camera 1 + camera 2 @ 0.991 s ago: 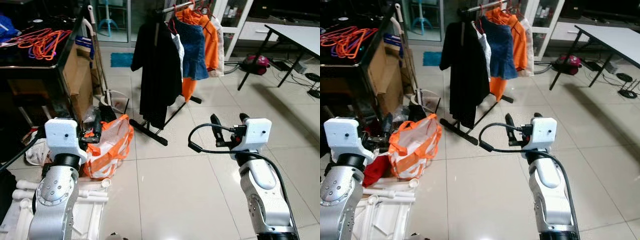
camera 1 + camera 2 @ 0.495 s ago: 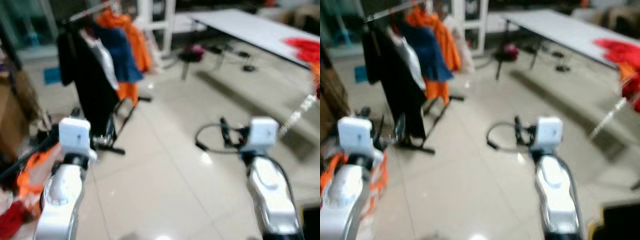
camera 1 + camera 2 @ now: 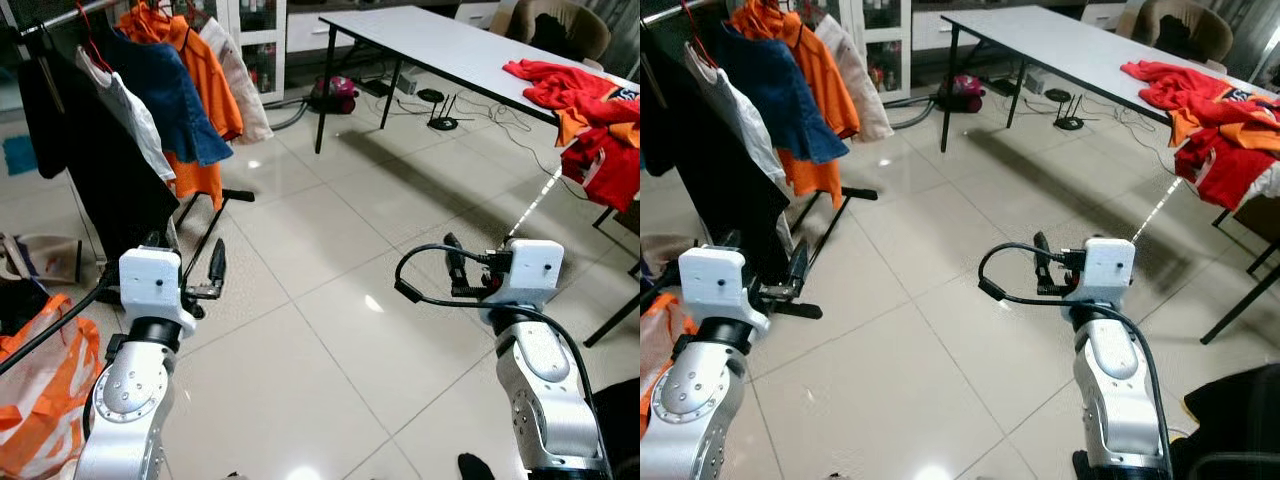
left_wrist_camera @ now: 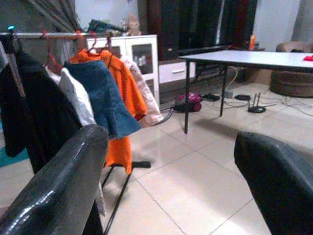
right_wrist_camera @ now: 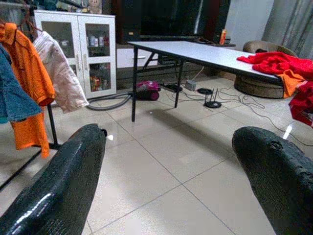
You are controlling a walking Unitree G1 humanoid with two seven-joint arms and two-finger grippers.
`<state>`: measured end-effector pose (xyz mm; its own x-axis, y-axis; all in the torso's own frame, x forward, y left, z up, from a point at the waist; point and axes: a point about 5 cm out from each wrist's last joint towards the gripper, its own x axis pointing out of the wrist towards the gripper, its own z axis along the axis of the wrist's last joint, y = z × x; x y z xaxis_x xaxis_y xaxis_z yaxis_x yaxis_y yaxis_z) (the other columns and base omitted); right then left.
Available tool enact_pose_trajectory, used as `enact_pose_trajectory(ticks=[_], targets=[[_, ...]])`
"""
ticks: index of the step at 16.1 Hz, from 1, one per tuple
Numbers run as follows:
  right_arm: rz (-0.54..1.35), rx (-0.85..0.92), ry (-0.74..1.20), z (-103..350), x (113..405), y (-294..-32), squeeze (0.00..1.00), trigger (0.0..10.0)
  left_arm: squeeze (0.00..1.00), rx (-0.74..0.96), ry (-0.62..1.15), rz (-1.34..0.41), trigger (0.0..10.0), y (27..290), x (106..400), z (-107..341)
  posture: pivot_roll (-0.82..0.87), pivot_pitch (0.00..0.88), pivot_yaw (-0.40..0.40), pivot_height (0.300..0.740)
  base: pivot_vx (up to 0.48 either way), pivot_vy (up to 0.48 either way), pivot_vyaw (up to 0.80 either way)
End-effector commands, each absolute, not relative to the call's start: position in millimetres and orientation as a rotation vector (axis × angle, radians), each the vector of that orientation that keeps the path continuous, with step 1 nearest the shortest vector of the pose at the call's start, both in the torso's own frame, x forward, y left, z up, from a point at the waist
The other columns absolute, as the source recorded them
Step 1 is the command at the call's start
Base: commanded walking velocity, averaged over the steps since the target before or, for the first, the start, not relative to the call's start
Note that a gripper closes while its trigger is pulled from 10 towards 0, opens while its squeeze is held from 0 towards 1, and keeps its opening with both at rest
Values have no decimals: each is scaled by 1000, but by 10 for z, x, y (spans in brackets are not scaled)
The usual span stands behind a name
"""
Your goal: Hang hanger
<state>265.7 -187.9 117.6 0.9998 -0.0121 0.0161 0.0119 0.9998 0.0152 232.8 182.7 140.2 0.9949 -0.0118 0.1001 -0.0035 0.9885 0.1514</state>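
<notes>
Left eye view crops the clothes rack [image 3: 60, 20]; both tools [image 4: 166, 196] [image 5: 166, 196] gape, empty.

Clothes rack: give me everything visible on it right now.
The rack stands on the tiled floor ahead and to the robot's left. It has a metal top rail and thin black legs ending in a floor bar. Garments hang crowded along the rail on red hangers: a long black coat, a white top, a blue denim piece, an orange shirt and a pale pink garment at the far end. Neither hand touches it; both hands are open and hold nothing.
</notes>
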Motion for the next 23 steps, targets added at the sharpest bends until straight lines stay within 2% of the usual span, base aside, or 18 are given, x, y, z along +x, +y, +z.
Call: enact_pose_trajectory(ticks=[1,8,16,19,23], targets=[[7,15,-47,1249,2662,-1857,0,10000,0,158,-129,-24,10000,1775,2348,1463,-46,0,-67,740,326,0,0],[29,40,-11,1162,2701,-1766,0,10000,0,176,-147,8,10000,1852,2338,1518,-6,0,-83,740,416,0,-142],[-2,74,-42,1159,2704,-1810,0,10000,0,222,-135,-2,10000,1894,2301,1502,11,0,-75,740,435,0,0],[-60,166,5,994,2661,-1847,0,10000,0,240,-142,-10,10000,1927,2354,1535,27,0,-44,740,439,0,0],[-73,154,-26,1019,2665,-1764,0,10000,0,254,-146,-26,10000,2089,2475,1642,34,0,39,740,438,0,0]])
